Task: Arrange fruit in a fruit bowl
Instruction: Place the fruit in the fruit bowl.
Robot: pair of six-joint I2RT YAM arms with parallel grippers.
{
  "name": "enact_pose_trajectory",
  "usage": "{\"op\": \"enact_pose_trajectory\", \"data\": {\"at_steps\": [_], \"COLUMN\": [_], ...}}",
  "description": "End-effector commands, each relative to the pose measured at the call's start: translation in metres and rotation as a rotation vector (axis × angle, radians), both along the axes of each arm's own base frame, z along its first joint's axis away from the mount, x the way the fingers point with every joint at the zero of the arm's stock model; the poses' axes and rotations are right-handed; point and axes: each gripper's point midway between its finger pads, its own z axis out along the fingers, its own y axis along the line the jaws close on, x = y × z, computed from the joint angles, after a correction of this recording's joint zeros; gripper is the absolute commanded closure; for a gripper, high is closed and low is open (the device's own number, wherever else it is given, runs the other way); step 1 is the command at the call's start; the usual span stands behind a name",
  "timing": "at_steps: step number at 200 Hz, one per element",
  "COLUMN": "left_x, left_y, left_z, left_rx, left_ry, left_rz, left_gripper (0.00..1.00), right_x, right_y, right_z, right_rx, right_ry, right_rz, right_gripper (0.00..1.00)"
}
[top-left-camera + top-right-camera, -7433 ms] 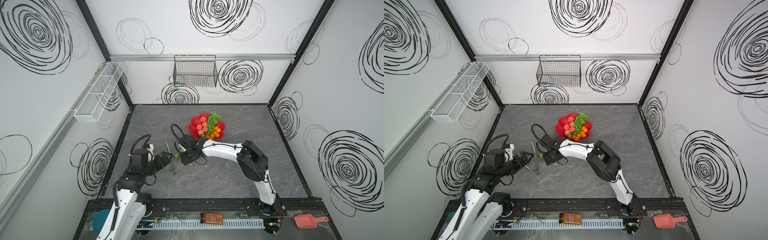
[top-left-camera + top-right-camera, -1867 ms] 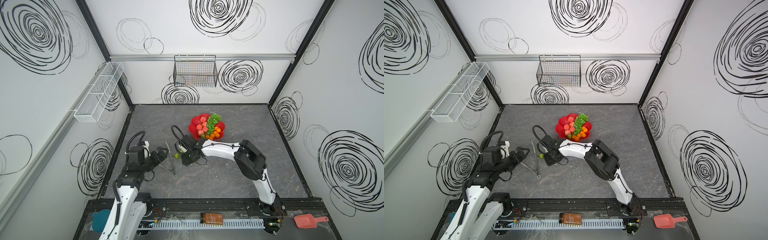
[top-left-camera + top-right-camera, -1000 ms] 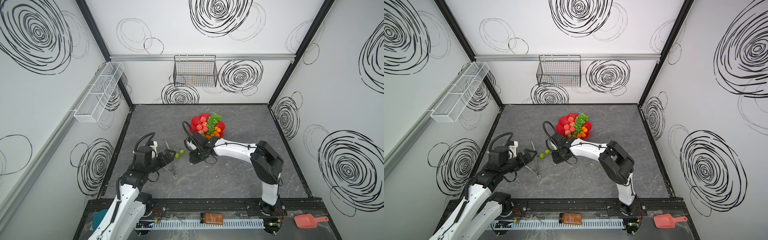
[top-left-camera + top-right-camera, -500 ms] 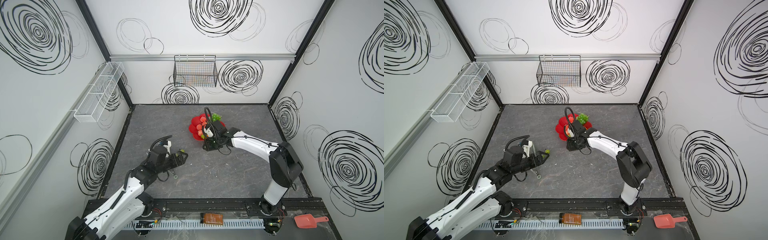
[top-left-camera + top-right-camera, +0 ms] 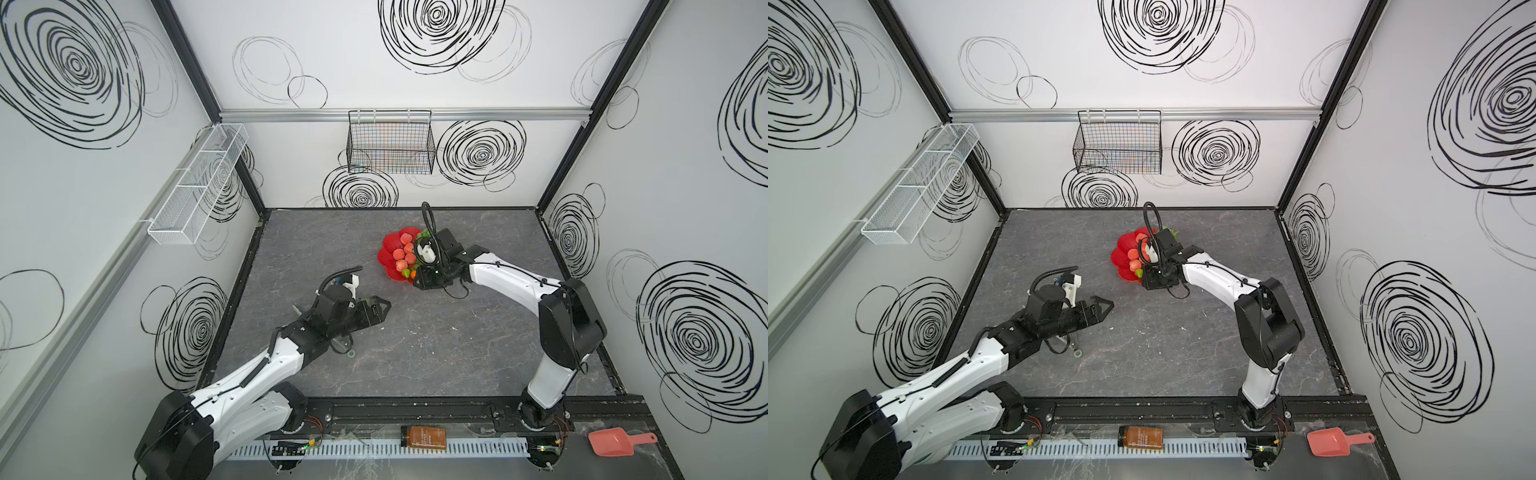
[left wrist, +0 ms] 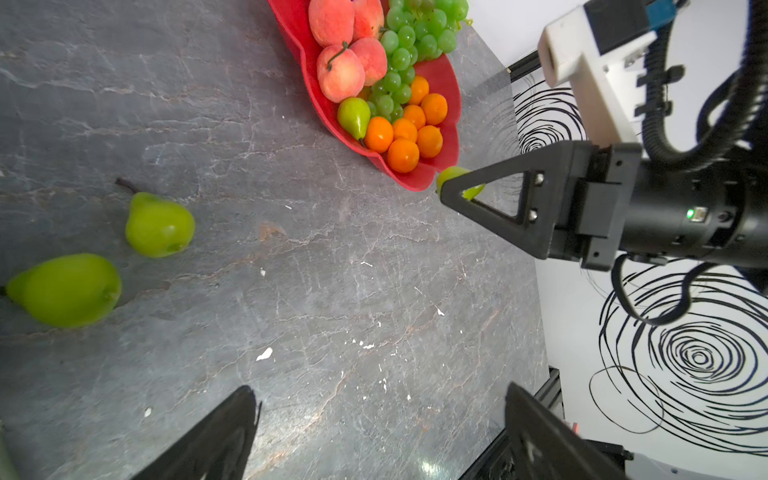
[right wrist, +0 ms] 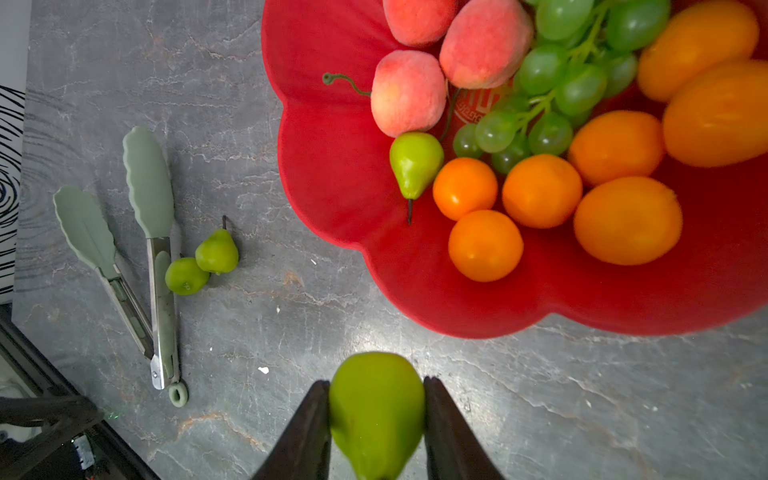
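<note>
Green and waxy-smooth, the held pear [image 7: 376,419] is clamped by its broad body between the two black fingers [image 7: 307,428] of the right gripper [image 7: 377,382], tapering toward the wrist. It hangs above the grey, veined stone-look table [image 7: 249,104], just outside the scalloped rim of the fruit bowl [image 7: 332,166]; seen from the left wrist, the pear [image 6: 453,174] shows behind a triangular, open-framed finger beside that rim [image 6: 415,180]. In both top views the right arm [image 5: 507,282] rises from the front rail to a raised elbow, and its white forearm slopes down to the near edge of the bowl [image 5: 388,249]. The left gripper [image 6: 379,388] stands with its fingers wide apart, holding and touching nothing; the left arm [image 5: 270,365] stretches low and diagonal across the table, its gripper [image 5: 380,309] pointing toward the bowl and well apart from it. The glossy red, petal-edged bowl holds fuzzy pink peaches [image 7: 407,93], a bunch of translucent green grapes [image 7: 552,83], round orange tangerines [image 7: 540,191] and a small pear [image 7: 415,162] lying stem outward. Two loose pears [image 7: 217,252], close together, lie on the table just beside the tongs [image 7: 151,183], which have steel arms and sage-green scalloped tips.
</note>
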Motion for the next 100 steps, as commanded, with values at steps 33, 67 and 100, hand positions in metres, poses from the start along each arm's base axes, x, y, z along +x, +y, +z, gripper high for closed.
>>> {"op": "enact_pose_trajectory", "data": {"at_steps": [33, 67, 100], "left_x": [0.025, 0.03, 0.029], "left_y": [-0.016, -0.02, -0.02], "left_z": [0.03, 0.031, 0.028], "left_rx": [-0.045, -0.045, -0.039], "left_ry": [-0.087, -0.09, -0.081], "left_rz": [-0.001, -0.003, -0.008], "left_gripper": [0.04, 0.04, 0.04], "right_x": [0.021, 0.036, 0.046], "right_y": [0.005, 0.006, 0.008], "right_z": [-0.013, -0.019, -0.023], "right_rx": [-0.038, -0.051, -0.055], "right_ry": [0.007, 0.006, 0.011], "right_rz": [0.011, 0.002, -0.002], "right_gripper": [0.63, 0.63, 0.62]}}
